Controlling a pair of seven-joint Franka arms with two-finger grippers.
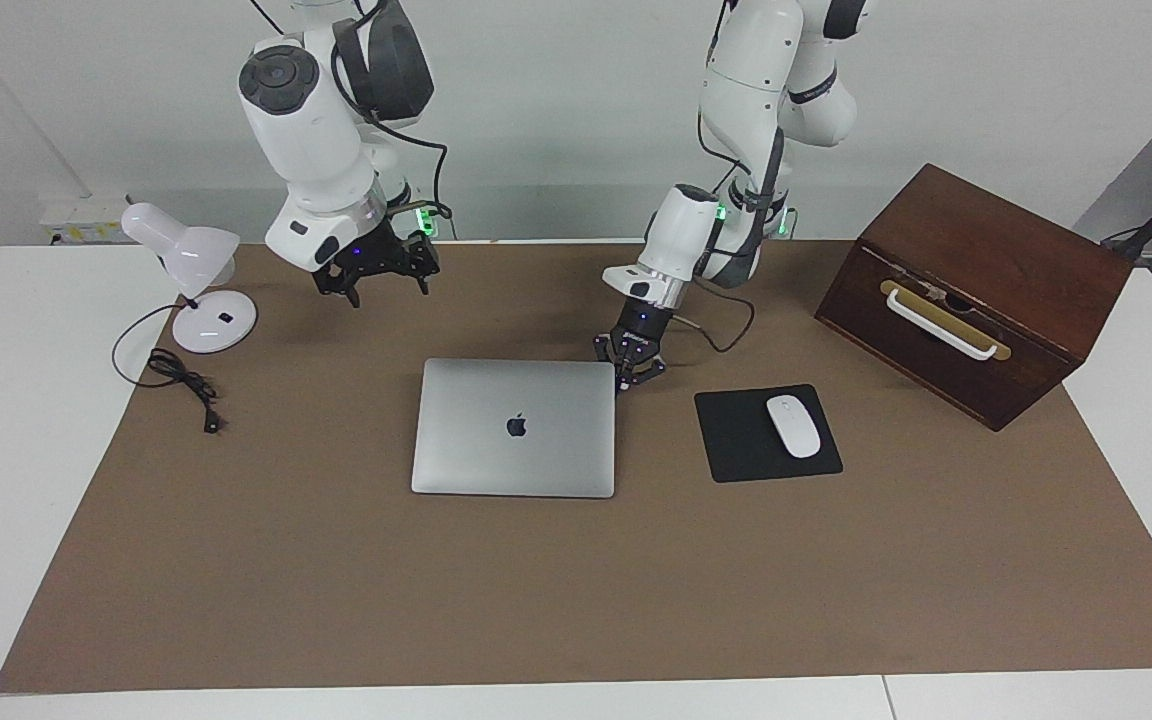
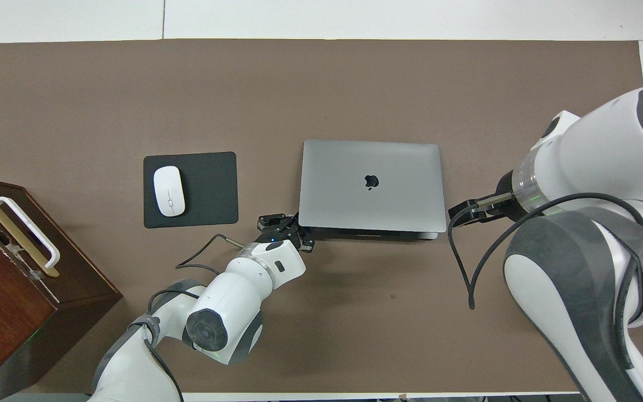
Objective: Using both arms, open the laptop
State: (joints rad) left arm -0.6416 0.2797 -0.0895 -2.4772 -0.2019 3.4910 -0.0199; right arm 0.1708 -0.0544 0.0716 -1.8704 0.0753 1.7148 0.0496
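At slightly open laptop (image 1: 514, 427) corner (near robots): left end effector (image 1: 633, 365).

Your facing camera looks from high across the table (image 1: 576, 600) toward the robots; your overhead one looks steeply down from their end. Both share the whole mat (image 2: 321, 84).

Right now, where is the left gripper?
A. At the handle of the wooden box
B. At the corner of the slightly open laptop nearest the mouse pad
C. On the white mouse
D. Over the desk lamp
B. The left gripper is low at the corner of the laptop toward the mouse pad; the lid is slightly open. The right gripper waits up in the air near the lamp.
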